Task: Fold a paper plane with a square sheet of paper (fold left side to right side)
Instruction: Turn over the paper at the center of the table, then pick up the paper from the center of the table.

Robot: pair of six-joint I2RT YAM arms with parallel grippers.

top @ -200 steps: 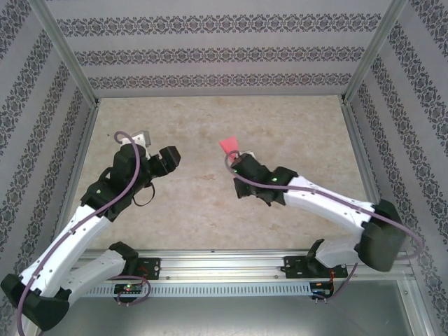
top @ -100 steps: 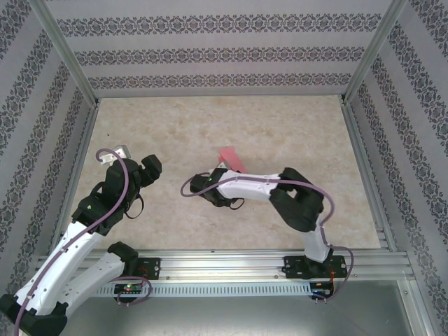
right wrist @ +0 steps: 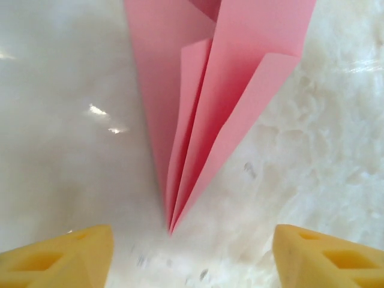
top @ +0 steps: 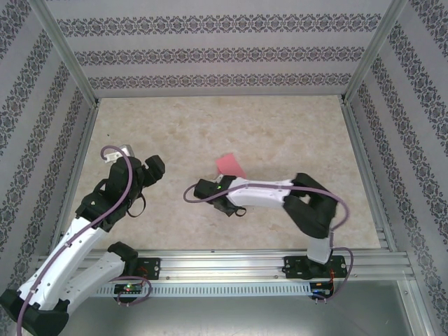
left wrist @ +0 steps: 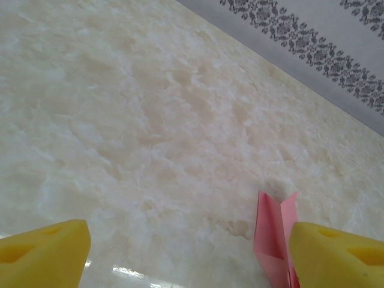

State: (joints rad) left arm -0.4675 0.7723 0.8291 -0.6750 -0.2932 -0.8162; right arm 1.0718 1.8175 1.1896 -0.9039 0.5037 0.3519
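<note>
L gripper [top: 154,166] over table [top: 280,126] left side: fingers [left wrist: 42,252] spread wide, nothing btwn. R gripper [top: 204,189] mid-table, fingers [right wrist: 60,258] spread, clear of paper. Paper plane [top: 229,166] rests on table just beyond, nose toward R fingertip gap.

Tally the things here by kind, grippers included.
Paper plane: 1
Grippers: 2 (left gripper, right gripper, both open)
Total: 3

Beige marbled table [top: 280,126], patterned grey walls [top: 210,56], aluminium corner posts [top: 63,52]
</note>
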